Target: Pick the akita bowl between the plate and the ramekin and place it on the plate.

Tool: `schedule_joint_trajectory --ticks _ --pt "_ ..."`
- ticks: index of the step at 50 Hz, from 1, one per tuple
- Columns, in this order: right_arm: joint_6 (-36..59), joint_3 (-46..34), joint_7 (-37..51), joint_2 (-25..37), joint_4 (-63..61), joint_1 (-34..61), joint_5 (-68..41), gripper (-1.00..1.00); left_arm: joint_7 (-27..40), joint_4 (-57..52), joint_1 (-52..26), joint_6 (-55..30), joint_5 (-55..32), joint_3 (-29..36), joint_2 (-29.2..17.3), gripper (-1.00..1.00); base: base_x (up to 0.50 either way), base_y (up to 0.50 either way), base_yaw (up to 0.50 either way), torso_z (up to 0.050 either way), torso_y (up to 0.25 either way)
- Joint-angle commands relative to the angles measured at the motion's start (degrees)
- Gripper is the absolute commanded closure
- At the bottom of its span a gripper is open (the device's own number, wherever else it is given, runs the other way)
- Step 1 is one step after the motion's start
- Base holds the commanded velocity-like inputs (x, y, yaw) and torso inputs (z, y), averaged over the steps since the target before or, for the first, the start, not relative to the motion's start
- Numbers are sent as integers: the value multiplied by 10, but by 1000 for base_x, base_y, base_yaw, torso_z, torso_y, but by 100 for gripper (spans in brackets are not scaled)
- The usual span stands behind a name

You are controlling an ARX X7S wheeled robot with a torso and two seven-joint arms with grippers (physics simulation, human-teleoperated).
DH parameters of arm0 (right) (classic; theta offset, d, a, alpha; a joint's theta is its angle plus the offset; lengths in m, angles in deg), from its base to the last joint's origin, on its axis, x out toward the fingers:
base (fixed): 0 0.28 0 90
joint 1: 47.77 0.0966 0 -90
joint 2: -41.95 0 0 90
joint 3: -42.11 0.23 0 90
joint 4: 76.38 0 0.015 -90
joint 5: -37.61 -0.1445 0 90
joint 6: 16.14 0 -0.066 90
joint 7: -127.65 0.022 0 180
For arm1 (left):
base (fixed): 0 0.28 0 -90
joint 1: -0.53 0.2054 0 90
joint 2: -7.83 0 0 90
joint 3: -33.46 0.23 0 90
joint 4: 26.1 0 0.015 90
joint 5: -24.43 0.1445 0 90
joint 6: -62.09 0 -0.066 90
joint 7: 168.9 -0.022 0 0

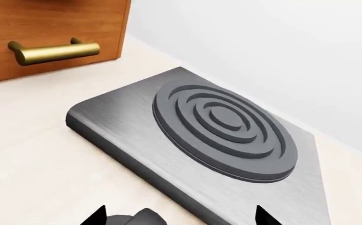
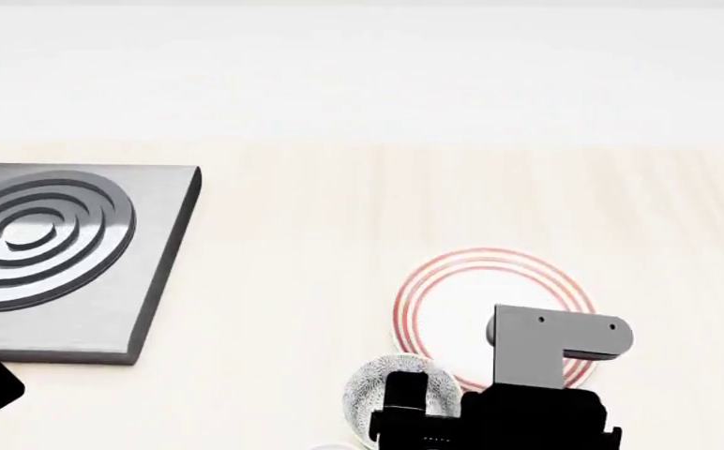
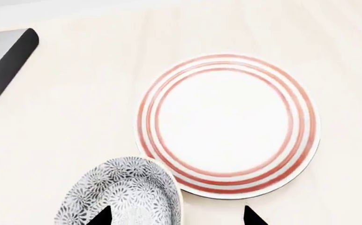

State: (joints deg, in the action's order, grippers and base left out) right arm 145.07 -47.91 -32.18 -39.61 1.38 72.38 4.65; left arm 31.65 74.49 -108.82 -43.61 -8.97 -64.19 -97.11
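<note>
The akita bowl (image 3: 128, 192), grey-and-white speckled, stands on the pale counter touching or almost touching the near-left rim of the plate (image 3: 228, 124), a flat white plate with thin red rings. My right gripper (image 3: 176, 216) is open above them. One fingertip (image 3: 100, 216) is over the bowl and the other (image 3: 253, 216) is just off the plate's near rim. In the head view the right arm (image 2: 550, 347) covers part of the plate (image 2: 462, 281) and of the bowl (image 2: 381, 384). My left gripper (image 1: 181, 218) is open and holds nothing. The ramekin's rim just shows at the bottom edge of the head view.
A brushed grey hob slab with a ringed burner (image 2: 50, 234) lies at the far left, directly under the left gripper (image 1: 225, 131). Beyond it stands a wooden drawer front with a brass handle (image 1: 53, 50). A white wall (image 2: 362, 66) closes the back of the counter.
</note>
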Motion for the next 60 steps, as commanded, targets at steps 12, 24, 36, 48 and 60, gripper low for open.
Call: schedule_joint_trajectory --ticks 12,24,36,48,60 --pt "-20 5 -7 -4 52 4 -9 -100 1 10 1 4 -9 5 1 -100 0 0 0 -1 0" --pt "-48 14 -7 -11 88 12 -9 -100 5 4 4 2 -12 6 -1 -100 0 0 0 0 0" --pt "-63 6 -16 -13 142 27 -8 -100 5 5 3 4 -13 8 -1 -100 0 0 0 0 0" --pt "-60 -4 -22 -8 156 27 -14 -100 5 11 2 8 -13 10 -1 -100 0 0 0 0 0" --pt "-84 -11 -30 -8 186 28 -11 -100 7 10 2 9 -14 11 -3 -100 0 0 0 -1 0"
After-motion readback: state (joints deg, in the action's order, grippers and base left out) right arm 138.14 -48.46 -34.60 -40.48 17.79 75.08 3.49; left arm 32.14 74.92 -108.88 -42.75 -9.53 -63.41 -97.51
